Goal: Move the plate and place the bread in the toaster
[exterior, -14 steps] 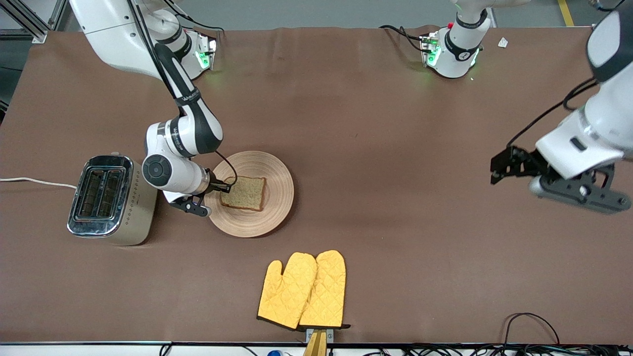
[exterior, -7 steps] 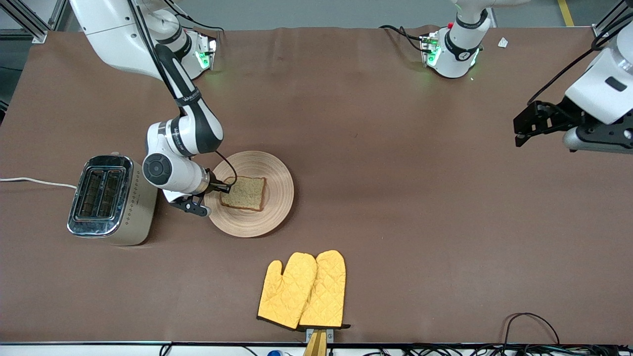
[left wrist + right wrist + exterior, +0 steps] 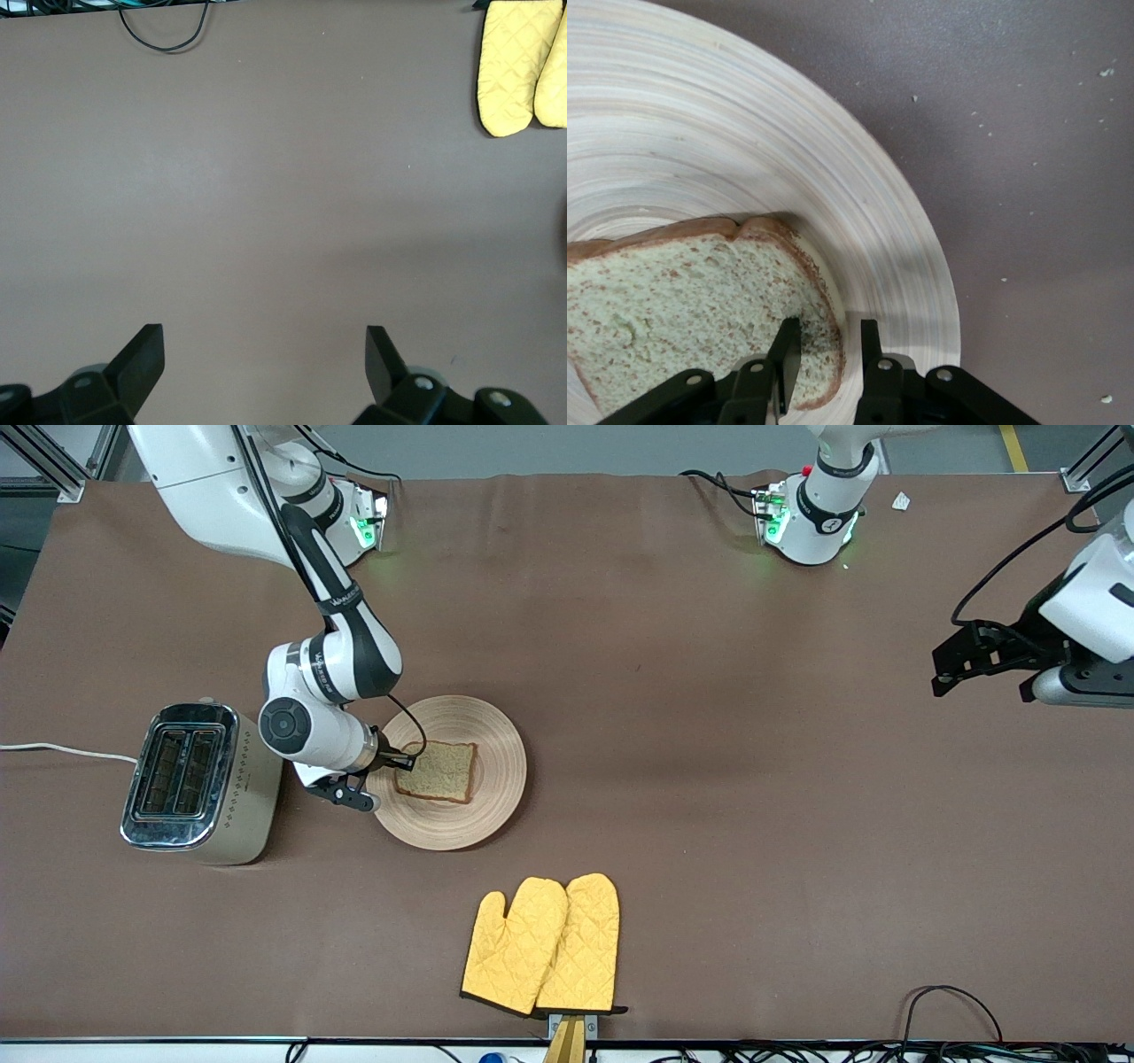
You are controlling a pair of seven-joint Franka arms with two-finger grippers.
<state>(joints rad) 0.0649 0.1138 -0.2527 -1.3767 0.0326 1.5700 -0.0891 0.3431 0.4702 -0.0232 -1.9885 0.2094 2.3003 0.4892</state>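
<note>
- The round, pale beige wooden plate [image 3: 452, 772] with ring grooves lies flat on the brown counter [image 3: 709, 779], beside the toaster toward the left arm's end.
- The roughly square slice of light brown bread [image 3: 437, 771] with a darker crust lies flat on the plate, off-centre toward the plate's 9 o'clock in the front view; its edges run nearly square to the counter's edges, tilted slightly.
- The boxy cream-beige toaster [image 3: 199, 782] with a chrome top stands upright at the right arm's end of the counter; its two slots face up, and its long axis runs from about 12 to 6 o'clock in the front view, leaning a little off that line. A white cord [image 3: 62, 750] leaves it at 9 o'clock.
- The right gripper [image 3: 824, 354] is low at the plate's 9 o'clock rim, between toaster and bread; its fingers [image 3: 786, 350] are narrowly parted, one over the slice's crust edge, one over the plate just beside it. Whether they pinch the bread, I cannot tell.
- The left gripper [image 3: 264, 354] hangs over bare counter at the left arm's end, waiting, fingers spread wide and released.
- A pair of yellow quilted oven mitts [image 3: 542, 945] lies nearer the front camera than the plate, cuffs at 6 o'clock.
</note>
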